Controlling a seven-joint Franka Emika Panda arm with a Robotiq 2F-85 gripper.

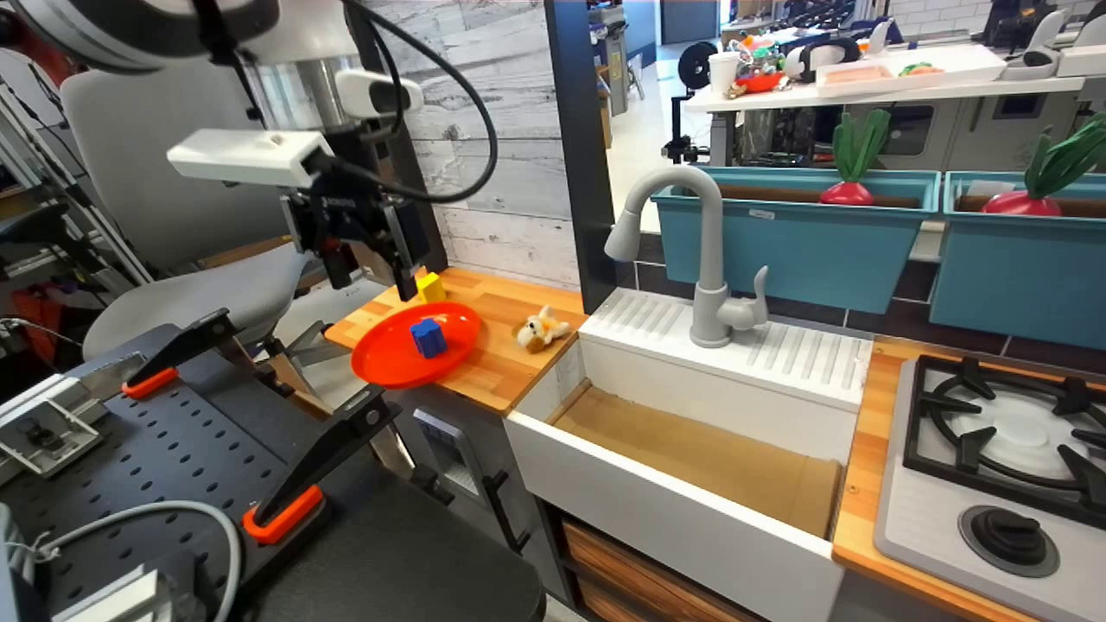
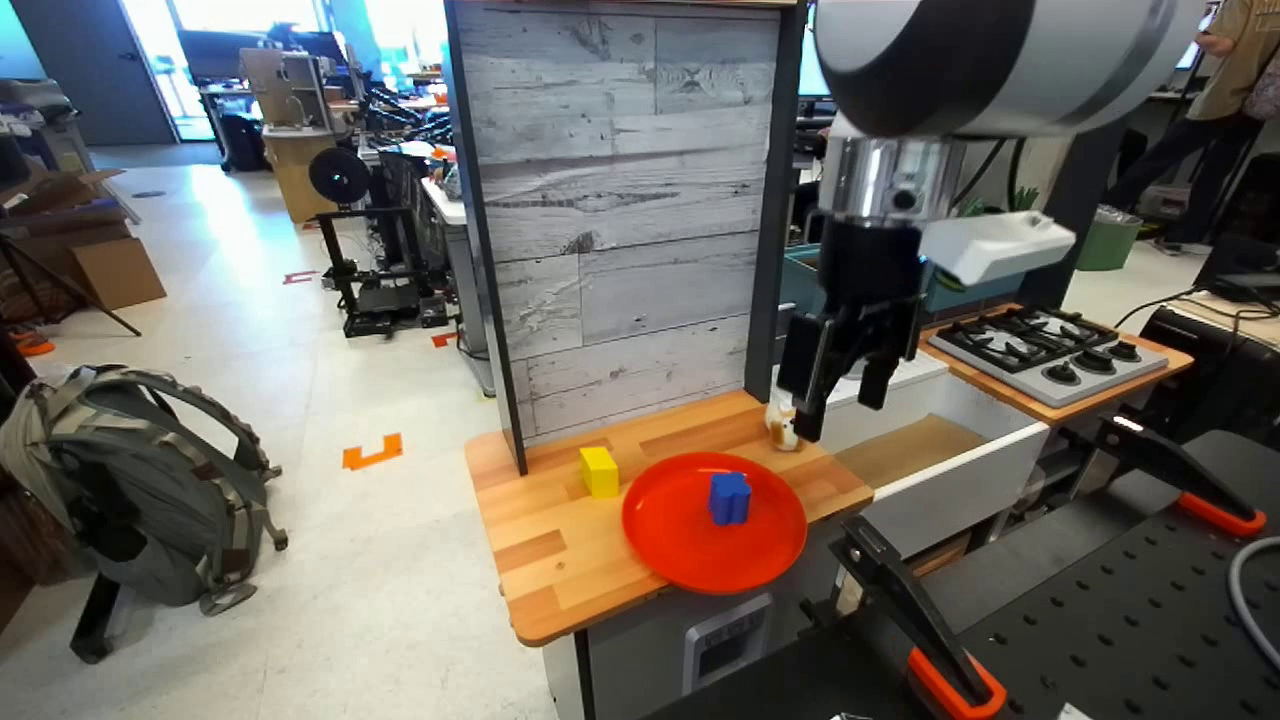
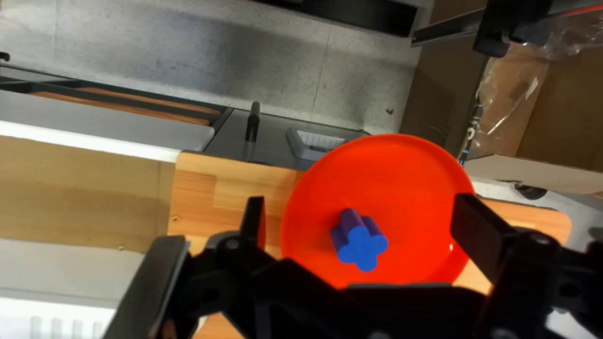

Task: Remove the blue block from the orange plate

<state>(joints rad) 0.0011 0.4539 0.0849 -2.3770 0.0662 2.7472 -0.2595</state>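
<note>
The blue block (image 1: 428,338) stands upright on the orange plate (image 1: 384,352), which lies on a wooden counter. In an exterior view the blue block (image 2: 730,498) sits a little right of the middle of the orange plate (image 2: 672,545). My gripper (image 1: 373,285) hangs above the counter with its fingers pointing down, apart from block and plate; it also shows in an exterior view (image 2: 840,415). In the wrist view the gripper (image 3: 360,202) is wide open and empty. The flower-shaped top of the blue block (image 3: 362,247) shows between the fingers, over the orange plate (image 3: 400,179).
A yellow block (image 2: 600,472) and a small plush toy (image 1: 540,331) lie on the counter by the plate. A wood-look panel (image 2: 620,200) rises behind. A sink (image 1: 674,497) with a grey faucet (image 1: 713,250) adjoins the counter. A black clamp (image 1: 324,449) stands in front.
</note>
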